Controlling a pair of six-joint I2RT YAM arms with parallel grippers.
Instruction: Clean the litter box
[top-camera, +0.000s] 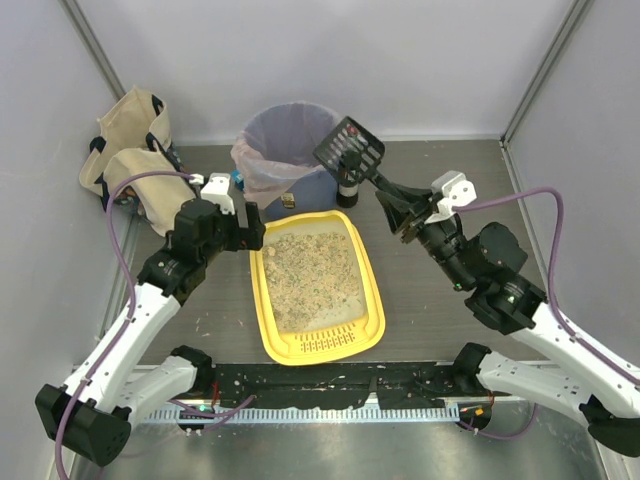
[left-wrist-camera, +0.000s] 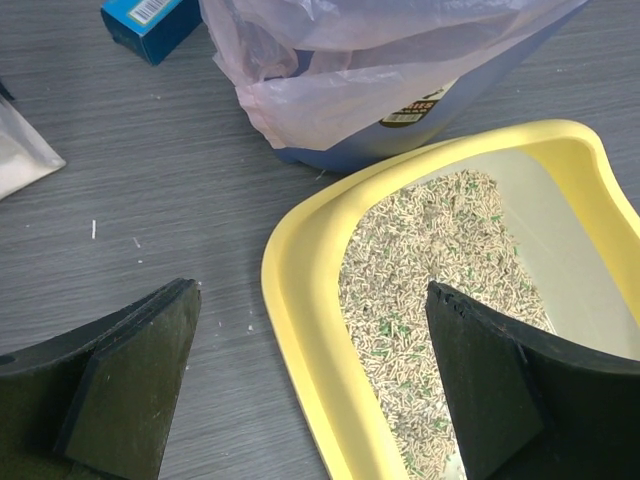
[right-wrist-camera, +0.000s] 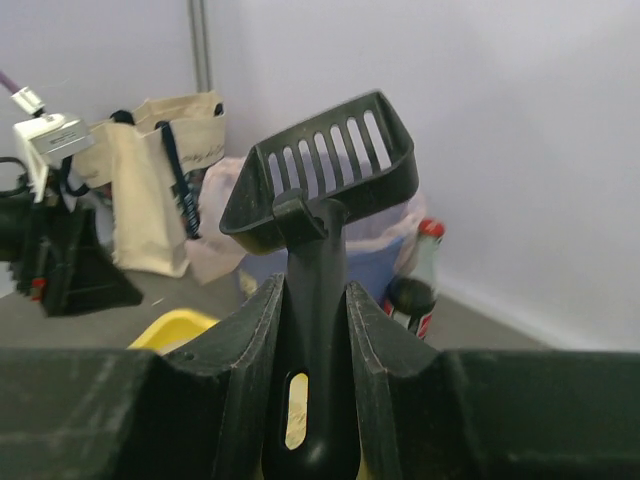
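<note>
The yellow litter box (top-camera: 374, 300) lies mid-table, filled with beige-grey granules, its slotted grille at the near end. It shows in the left wrist view (left-wrist-camera: 300, 300) too. My left gripper (top-camera: 256, 226) is open and straddles the box's far left rim, one finger (left-wrist-camera: 130, 380) outside and the other finger (left-wrist-camera: 500, 390) over the granules. My right gripper (top-camera: 392, 197) is shut on the handle of a black slotted scoop (top-camera: 349, 146), held up over the right edge of the blue bin (top-camera: 287, 150). The scoop (right-wrist-camera: 330, 165) looks empty in the right wrist view.
The round blue bin has a clear liner (left-wrist-camera: 380, 60). A dark bottle with a red cap (right-wrist-camera: 415, 280) stands right of it. Canvas bags (top-camera: 130, 150) sit at the far left. A blue box (left-wrist-camera: 150, 22) lies by the bin. Black tape lines the near edge.
</note>
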